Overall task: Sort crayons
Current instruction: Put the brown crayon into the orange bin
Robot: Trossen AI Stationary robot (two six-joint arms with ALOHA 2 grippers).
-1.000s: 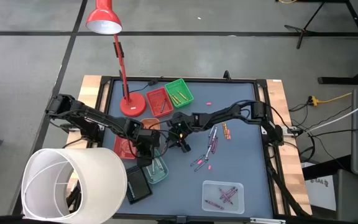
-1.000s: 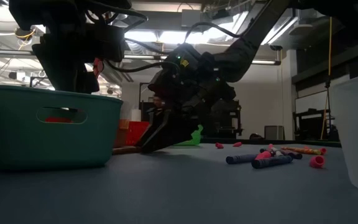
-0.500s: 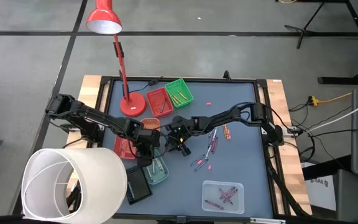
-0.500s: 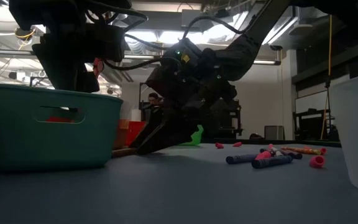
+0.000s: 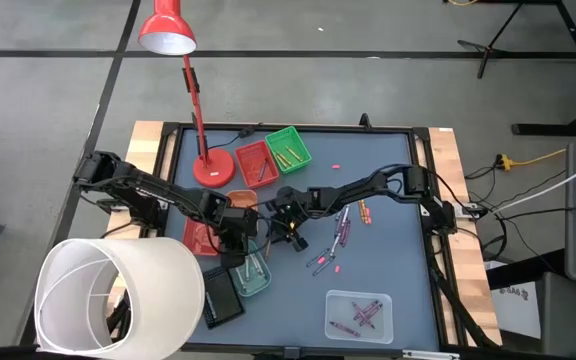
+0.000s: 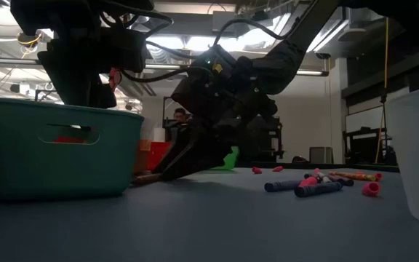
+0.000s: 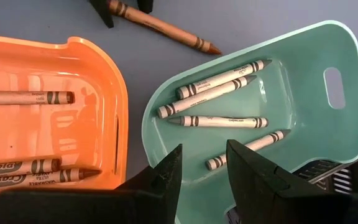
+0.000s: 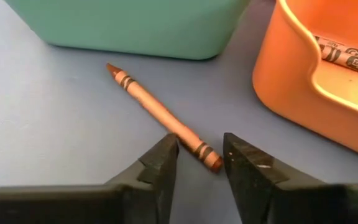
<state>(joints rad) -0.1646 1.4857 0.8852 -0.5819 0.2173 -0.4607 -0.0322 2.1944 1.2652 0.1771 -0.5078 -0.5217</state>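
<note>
Blue-grey table (image 5: 388,250) fills the middle of a big room, with a red lamp (image 5: 168,30) at one side. Right gripper (image 8: 197,158) has come down low since a moment ago. Its fingers are closing around a brown crayon (image 8: 160,115) but don't hold it yet. It lies between the teal tray (image 7: 303,81) and orange tray (image 7: 55,56). Left gripper (image 7: 201,171) waits open above them, holding nothing.

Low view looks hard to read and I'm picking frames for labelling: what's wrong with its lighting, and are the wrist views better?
Low view: backlit by bright ceiling lights, so the right gripper is a silhouette. Right wrist view: evenly lit; brown crayon crisp. Left wrist view: sharp; slight glare inside the orange tray.
</note>
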